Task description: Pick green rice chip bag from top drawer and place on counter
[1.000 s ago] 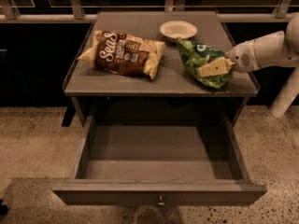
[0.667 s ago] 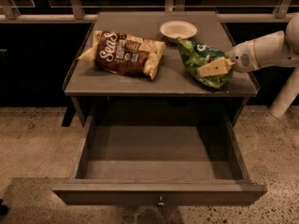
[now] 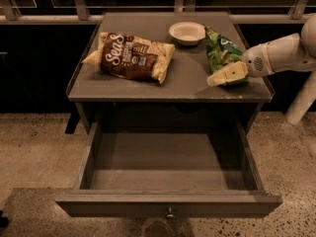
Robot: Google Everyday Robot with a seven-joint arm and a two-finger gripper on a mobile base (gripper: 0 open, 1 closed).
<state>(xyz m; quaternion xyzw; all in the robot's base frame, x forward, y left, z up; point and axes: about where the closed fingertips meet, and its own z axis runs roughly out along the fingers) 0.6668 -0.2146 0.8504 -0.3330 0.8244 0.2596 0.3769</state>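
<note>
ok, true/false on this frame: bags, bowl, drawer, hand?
1. The green rice chip bag lies in the top drawer. False: it is on the counter, right side.
2. The top drawer is pulled open. True.
3. The hand is at the green bag's near end, above the counter. True.
4. The white bowl sits in the drawer. False: it is on the counter, at the back.
5. The brown bag lies left of the bowl. True.
</note>
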